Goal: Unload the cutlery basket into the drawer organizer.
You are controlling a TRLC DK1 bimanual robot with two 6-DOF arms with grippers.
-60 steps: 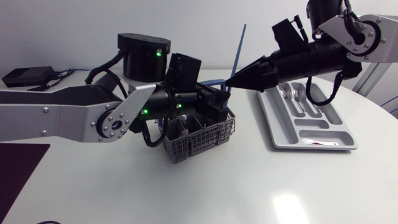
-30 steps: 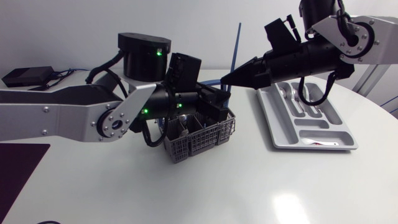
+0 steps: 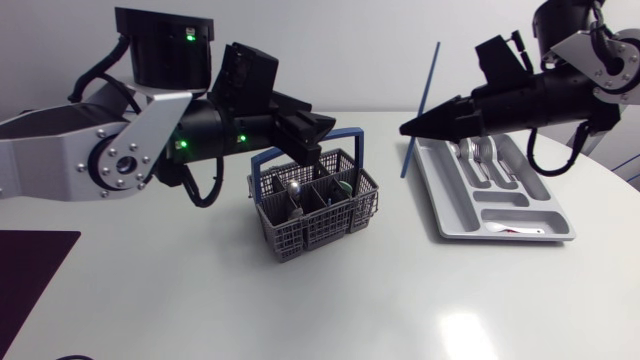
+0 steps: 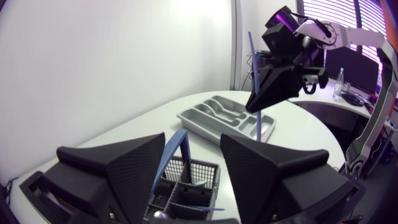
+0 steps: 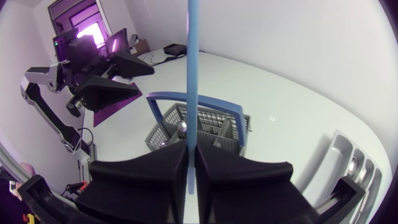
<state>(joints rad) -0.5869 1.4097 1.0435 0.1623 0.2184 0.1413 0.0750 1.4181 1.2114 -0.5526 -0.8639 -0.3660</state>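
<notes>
My right gripper (image 3: 405,129) is shut on a long thin blue utensil (image 3: 425,90), which stands almost upright in the air between the basket and the organizer's near-left edge. In the right wrist view the utensil (image 5: 192,62) rises from between the closed fingertips. The grey mesh cutlery basket (image 3: 315,215) with its blue handle (image 3: 330,135) sits mid-table, with a few metal pieces (image 3: 295,190) still in it. My left gripper (image 3: 312,133) hovers just above the handle, fingers apart, holding nothing. The grey drawer organizer (image 3: 545,210) lies at the right with spoons and forks (image 3: 472,150) in its far slots.
A black box (image 3: 45,122) with a cable sits at the back left. A dark mat (image 3: 30,270) covers the front-left corner. One small utensil (image 3: 515,232) lies in the organizer's front slot. The table's rounded edge runs just past the organizer.
My right gripper closed on the blue utensil, took it over from my left gripper and carried it right toward the organizer. My left arm rose up and back off the basket.
</notes>
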